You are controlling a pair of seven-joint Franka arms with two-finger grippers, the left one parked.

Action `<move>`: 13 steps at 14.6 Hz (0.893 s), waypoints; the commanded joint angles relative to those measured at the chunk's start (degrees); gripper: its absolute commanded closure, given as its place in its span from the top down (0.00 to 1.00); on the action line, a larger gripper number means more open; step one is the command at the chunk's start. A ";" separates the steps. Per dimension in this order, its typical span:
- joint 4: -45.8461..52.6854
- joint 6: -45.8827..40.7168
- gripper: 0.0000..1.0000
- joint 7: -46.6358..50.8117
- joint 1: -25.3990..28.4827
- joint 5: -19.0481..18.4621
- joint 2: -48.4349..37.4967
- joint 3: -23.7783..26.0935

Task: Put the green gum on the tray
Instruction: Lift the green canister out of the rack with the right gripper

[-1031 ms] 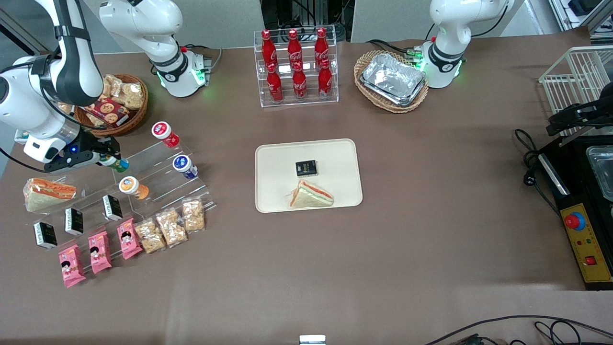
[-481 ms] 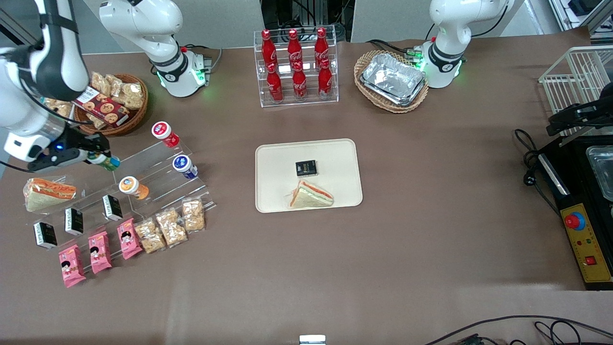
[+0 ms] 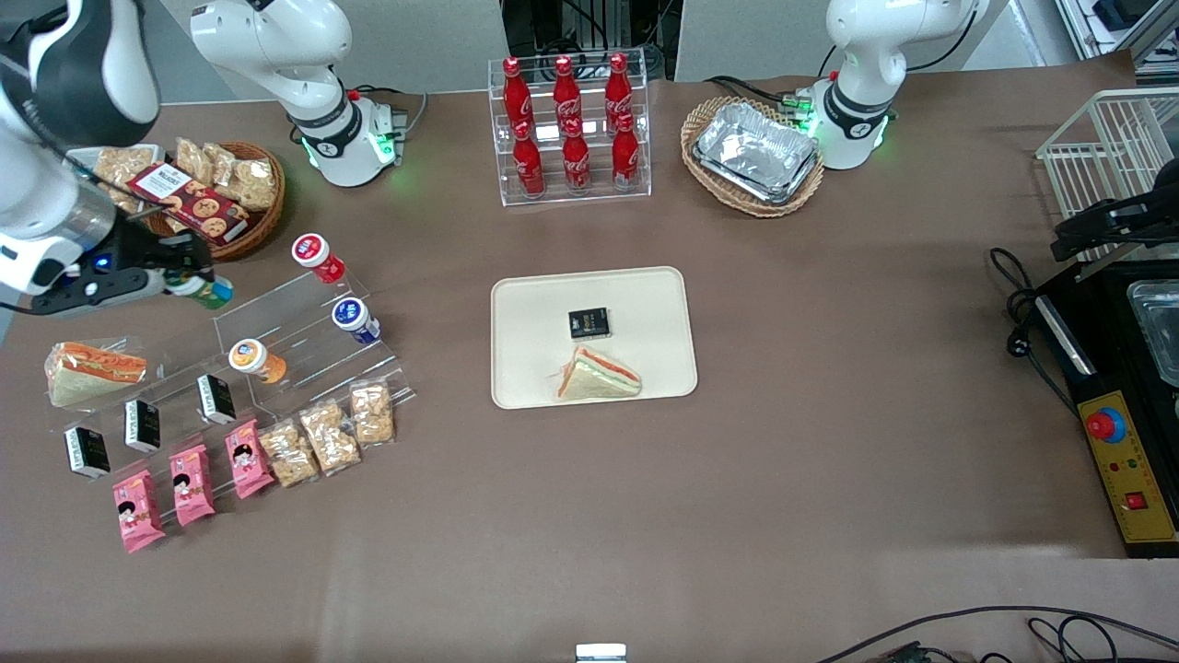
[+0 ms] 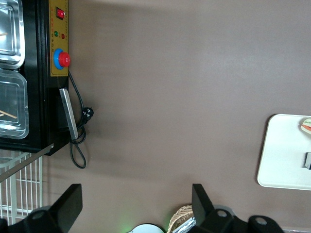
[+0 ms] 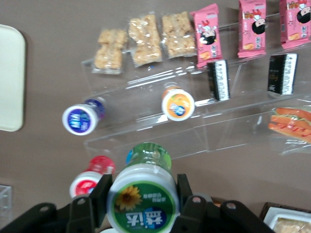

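My right gripper (image 3: 189, 279) is shut on the green gum (image 3: 207, 291), a small green bottle with a white lid. It holds the bottle in the air above the clear acrylic step stand (image 3: 295, 345) at the working arm's end of the table. In the right wrist view the gum's lid (image 5: 142, 198) with its green-and-yellow label sits between the two black fingers (image 5: 86, 205). The cream-beige tray (image 3: 645, 304) lies mid-table, toward the parked arm from the gripper. It holds a small black packet (image 3: 589, 322) and a wrapped sandwich (image 3: 597, 376). The tray's edge shows in the right wrist view (image 5: 10, 77).
On the stand lie a red-bodied bottle (image 3: 318, 258), a blue one (image 3: 355, 320), an orange one (image 3: 256, 359), black packets, pink packets and biscuit bags. A sandwich (image 3: 92, 368) lies beside it. A snack basket (image 3: 216, 198), cola rack (image 3: 571, 124) and foil-tray basket (image 3: 755, 152) stand farther back.
My gripper has risen off the stand with the green gum in it and moved away from the front camera, toward the snack basket. Nothing else has moved.
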 commanded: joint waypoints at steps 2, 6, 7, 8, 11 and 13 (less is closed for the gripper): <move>4.98 -4.22 0.17 15.03 0.17 6.23 1.94 8.56; 4.98 -1.33 0.17 28.04 0.26 12.02 4.92 17.09; 4.98 0.16 0.17 30.51 0.26 12.30 5.89 19.20; 4.90 1.83 0.17 32.80 0.26 12.30 7.03 21.22; 4.11 9.90 0.17 40.44 0.52 12.30 12.38 26.59; 4.02 15.53 0.17 45.89 3.32 11.61 16.86 27.57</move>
